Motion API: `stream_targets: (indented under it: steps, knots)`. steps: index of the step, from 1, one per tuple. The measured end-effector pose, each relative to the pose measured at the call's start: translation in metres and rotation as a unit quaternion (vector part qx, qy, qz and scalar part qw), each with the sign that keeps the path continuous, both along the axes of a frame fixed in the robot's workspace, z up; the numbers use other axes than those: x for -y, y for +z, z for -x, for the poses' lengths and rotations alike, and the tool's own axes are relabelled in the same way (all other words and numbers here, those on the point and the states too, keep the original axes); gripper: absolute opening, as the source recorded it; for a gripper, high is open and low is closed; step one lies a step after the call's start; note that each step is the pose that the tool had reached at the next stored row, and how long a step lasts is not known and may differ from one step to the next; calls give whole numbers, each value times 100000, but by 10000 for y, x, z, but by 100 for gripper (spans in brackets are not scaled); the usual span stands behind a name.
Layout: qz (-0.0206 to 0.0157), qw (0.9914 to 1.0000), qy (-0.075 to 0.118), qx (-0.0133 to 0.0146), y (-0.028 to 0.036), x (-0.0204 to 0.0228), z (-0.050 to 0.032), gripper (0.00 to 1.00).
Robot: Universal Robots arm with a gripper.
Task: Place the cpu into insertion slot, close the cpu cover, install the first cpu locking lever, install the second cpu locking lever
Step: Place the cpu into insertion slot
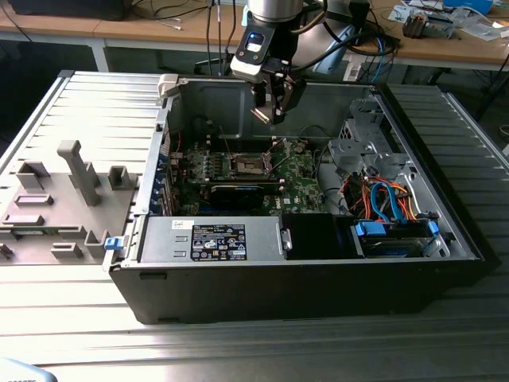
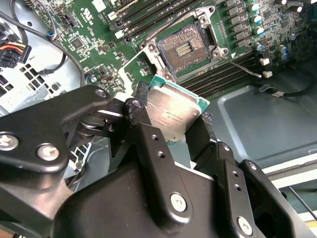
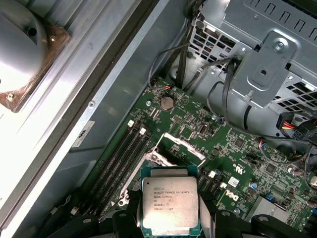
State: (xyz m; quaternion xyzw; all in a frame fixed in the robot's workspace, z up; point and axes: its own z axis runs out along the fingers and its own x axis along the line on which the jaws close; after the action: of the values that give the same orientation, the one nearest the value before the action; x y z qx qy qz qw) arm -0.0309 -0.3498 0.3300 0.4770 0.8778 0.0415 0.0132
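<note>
My gripper (image 1: 270, 107) hangs over the open computer case, shut on the cpu (image 1: 261, 116), a flat square chip with a silvery top. In both wrist views the black fingers clamp the cpu (image 2: 173, 111) (image 3: 170, 206) by two opposite edges. Below it on the green motherboard (image 1: 298, 179) lies the insertion slot (image 1: 249, 165) (image 2: 184, 47), dark, uncovered and with nothing in it. The cpu is still well above the slot and apart from it. The cpu cover (image 3: 181, 148) (image 2: 134, 69) stands swung up at the socket's edge. A thin wire lever (image 2: 242, 66) sticks out beside the socket.
A power supply (image 1: 215, 239) fills the case's front. A metal drive cage (image 1: 370, 135) and bundled cables (image 1: 382, 199) sit at the exterior view's right. A black card (image 1: 231, 193) lies just in front of the socket. A grey fixture tray (image 1: 56, 199) rests outside the case, at the left.
</note>
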Motion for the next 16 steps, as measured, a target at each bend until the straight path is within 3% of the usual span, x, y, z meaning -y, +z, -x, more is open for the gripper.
stream_targets:
  steps: [16]
  knots:
    - [-3,99999,-411,0,-2,0,0,55]
